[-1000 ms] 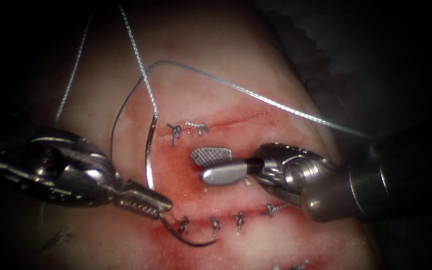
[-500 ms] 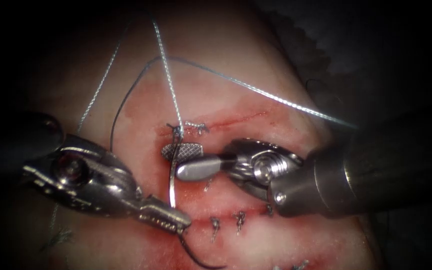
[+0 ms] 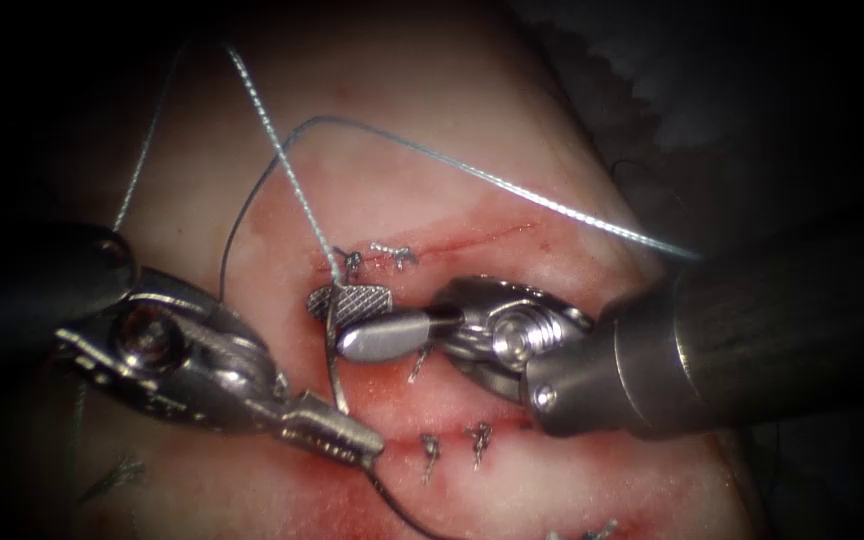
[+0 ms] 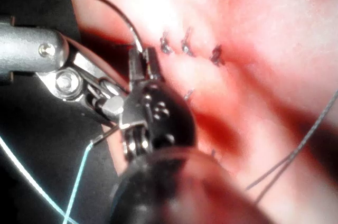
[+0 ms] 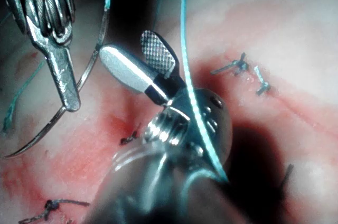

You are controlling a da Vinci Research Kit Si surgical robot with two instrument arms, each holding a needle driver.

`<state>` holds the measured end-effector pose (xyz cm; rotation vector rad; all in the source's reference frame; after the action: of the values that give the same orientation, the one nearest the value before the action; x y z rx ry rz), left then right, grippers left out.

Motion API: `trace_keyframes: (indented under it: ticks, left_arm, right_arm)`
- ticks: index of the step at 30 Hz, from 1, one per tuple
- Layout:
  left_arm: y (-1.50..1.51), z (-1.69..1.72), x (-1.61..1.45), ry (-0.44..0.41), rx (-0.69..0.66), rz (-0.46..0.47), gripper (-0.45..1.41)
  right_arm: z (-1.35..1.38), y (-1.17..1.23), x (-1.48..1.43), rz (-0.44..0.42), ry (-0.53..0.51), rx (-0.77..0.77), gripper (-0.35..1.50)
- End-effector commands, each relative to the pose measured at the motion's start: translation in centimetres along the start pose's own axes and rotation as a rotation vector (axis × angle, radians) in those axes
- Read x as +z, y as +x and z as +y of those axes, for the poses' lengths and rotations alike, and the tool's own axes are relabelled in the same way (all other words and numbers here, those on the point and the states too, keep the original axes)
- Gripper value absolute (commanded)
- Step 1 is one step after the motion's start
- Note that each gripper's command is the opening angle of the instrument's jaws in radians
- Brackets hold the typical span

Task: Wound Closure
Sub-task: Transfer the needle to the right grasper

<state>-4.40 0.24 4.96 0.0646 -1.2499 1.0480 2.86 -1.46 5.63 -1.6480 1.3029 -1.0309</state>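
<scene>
My left tool is shut on the curved needle near the middle of its curve and holds it over the tissue. Nothing shows the needle in the tissue. Its pointed half arcs down past the jaws. Its thread end rises between the open jaws of my right tool, which hold nothing. The thread runs up from the needle and loops across the tissue. In the left wrist view the left tool grips the needle. In the right wrist view the right tool gapes beside the needle.
Knotted stitches sit on the upper red line just above the right tool's jaws. More stitches line the lower red line beneath its wrist. Red fluid stains the tissue between them. The needle hangs close to the right jaws.
The right tool has moved left with its jaws open until they straddle the needle's upper part. The left tool has carried the needle right and slightly down.
</scene>
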Motion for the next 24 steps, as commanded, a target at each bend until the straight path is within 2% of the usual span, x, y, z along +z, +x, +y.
trace_keyframes:
  ticks: [1, 20, 22, 23, 24]
  left_arm:
    - [0.06, 0.06, 0.01, -0.003, 0.003, 0.005, -0.45]
    - [0.08, 0.02, 0.07, 0.002, 0.013, 0.003, -0.45]
    - [0.08, 0.01, 0.08, 0.003, 0.016, 0.001, -0.45]
    - [0.08, 0.01, 0.08, 0.003, 0.016, 0.001, -0.45]
    - [0.08, 0.02, 0.09, 0.004, 0.017, 0.0, -0.45]
  right_arm:
    - [-0.01, 0.05, 0.01, 0.013, -0.013, -0.004, 0.66]
    - [0.05, 0.04, 0.17, 0.03, -0.109, -0.045, 0.63]
    - [0.02, 0.04, 0.23, 0.023, -0.11, -0.058, 0.48]
    - [0.02, 0.04, 0.23, 0.023, -0.11, -0.058, 0.48]
    - [-0.01, 0.03, 0.27, 0.014, -0.107, -0.059, 0.04]
